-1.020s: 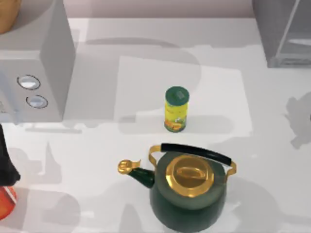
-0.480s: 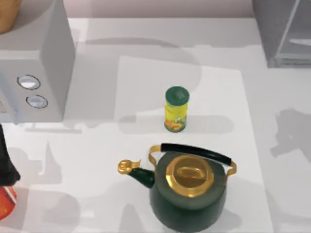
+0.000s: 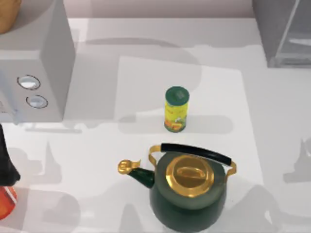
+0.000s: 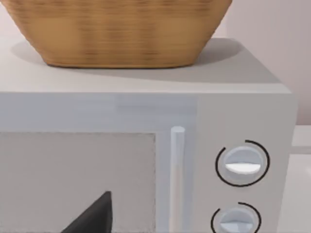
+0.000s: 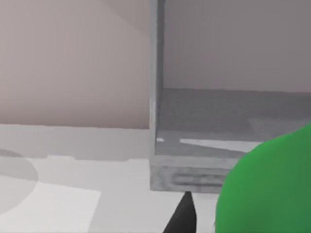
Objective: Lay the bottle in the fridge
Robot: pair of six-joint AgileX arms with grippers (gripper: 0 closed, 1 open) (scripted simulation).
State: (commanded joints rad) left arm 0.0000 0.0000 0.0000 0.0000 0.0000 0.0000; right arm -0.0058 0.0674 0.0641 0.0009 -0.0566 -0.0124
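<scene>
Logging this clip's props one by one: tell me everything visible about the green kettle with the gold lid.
The kettle stands upright on the white table, in the near middle of the top view. Its round body is dark green and glossy. A brass-coloured lid with a flat knob sits closed on top. A black grip on brass arms arches over the lid. The dark green spout, tipped with a brass cap, points toward the table's left. The yellow can stands beyond it, apart. Nothing else touches it.

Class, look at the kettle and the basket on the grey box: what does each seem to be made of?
Kettle: probably enamelled metal, glossy dark green body with shiny brass-like lid and spout tip; black handle grip, maybe plastic.
Basket: seemingly woven wicker, matte tan with fine ribbed texture.
</scene>
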